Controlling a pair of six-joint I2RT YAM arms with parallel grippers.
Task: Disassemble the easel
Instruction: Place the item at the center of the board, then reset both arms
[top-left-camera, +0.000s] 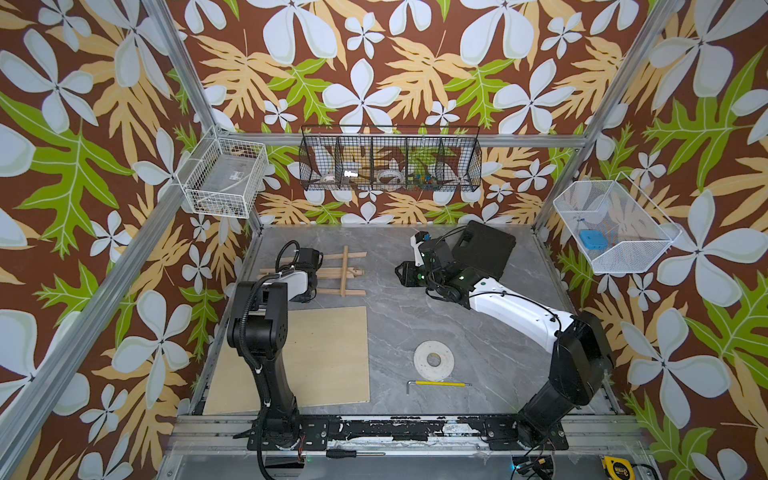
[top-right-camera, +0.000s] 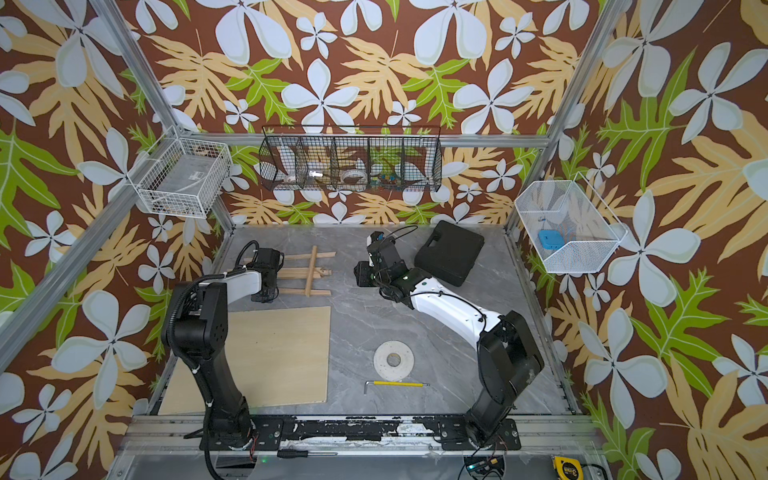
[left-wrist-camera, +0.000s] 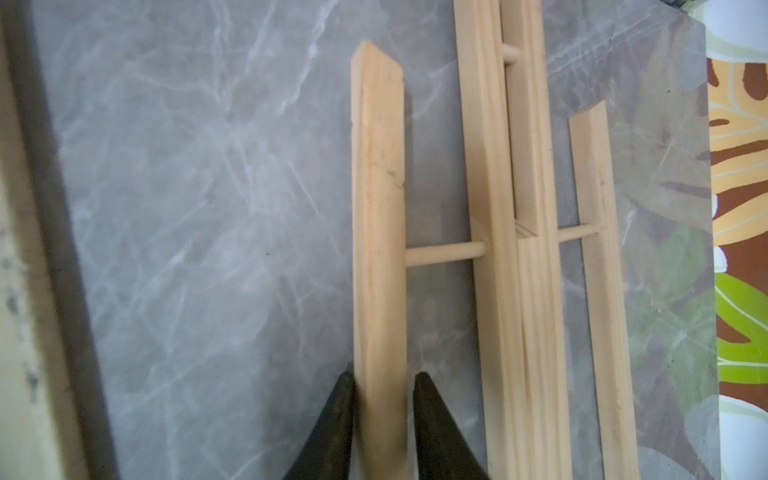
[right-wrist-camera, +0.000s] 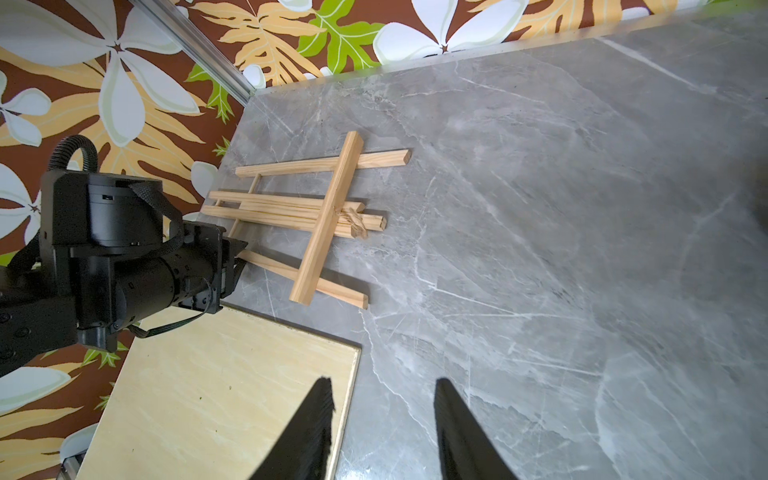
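The easel (top-left-camera: 337, 270) (top-right-camera: 309, 272) (right-wrist-camera: 328, 216), a frame of thin pale wood slats with dowel crossbars, lies flat at the back left of the grey table. My left gripper (left-wrist-camera: 384, 374) (right-wrist-camera: 237, 262) straddles one outer slat (left-wrist-camera: 380, 208) partway along it. One finger (left-wrist-camera: 338, 415) touches the slat, and a narrow gap shows beside the other, so the jaws stand slightly open around it. In both top views the left wrist hides those fingers. My right gripper (right-wrist-camera: 382, 380) (top-left-camera: 405, 275) (top-right-camera: 361, 275) hovers open and empty right of the easel, over the bare table.
A large pale plywood board (top-left-camera: 328, 357) (top-right-camera: 286, 357) (right-wrist-camera: 216, 395) lies in front of the easel. A white disc (top-left-camera: 420, 360), a yellow-handled hex key (top-left-camera: 440, 383) and a black case (top-left-camera: 486, 249) are on the table. Wire baskets (top-left-camera: 390, 160) hang on the walls.
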